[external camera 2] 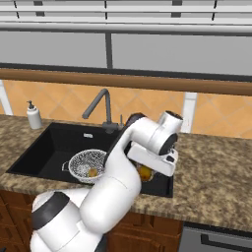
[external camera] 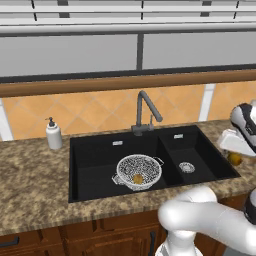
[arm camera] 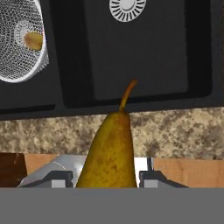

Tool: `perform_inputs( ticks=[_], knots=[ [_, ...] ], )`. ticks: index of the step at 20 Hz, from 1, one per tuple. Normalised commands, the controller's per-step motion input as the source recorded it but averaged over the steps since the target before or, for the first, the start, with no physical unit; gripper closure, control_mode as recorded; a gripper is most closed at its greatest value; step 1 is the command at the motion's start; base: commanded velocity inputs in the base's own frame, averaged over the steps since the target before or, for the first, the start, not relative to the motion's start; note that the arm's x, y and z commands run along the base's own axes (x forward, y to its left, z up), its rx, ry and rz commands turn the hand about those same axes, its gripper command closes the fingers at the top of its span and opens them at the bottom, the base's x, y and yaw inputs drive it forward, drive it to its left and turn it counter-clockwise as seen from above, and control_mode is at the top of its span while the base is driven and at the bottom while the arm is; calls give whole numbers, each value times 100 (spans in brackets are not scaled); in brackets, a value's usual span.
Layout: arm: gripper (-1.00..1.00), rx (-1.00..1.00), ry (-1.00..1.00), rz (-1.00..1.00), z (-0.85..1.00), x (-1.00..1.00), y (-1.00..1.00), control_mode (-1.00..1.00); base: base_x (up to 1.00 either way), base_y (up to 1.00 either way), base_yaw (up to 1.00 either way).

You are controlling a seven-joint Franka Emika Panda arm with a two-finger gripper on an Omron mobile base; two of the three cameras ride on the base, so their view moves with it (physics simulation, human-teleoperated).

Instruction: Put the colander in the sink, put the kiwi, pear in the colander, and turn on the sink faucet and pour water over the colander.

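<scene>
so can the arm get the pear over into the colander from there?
Probably yes. The gripper holds the pear above the counter edge, and the colander sits open-topped in the sink with just the kiwi inside.

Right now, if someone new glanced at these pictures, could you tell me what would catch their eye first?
The yellow pear stands out, held between the fingers of the hand above the counter edge by the smaller basin. Next comes the whitish colander sitting in the large basin of the black sink, with the brown kiwi already inside. Behind the sink rises the dark faucet, with no water running.
</scene>
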Motion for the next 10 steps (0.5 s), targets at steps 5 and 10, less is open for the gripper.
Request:
perform_inputs(
  ticks=[5, 10],
  knots=[
    [100, -6, 0, -26, 30, -8, 100, -100, 0, 0, 0],
    [100, -12, 0, -17, 12, -1, 100, -100, 0, 0, 0]
  ],
)
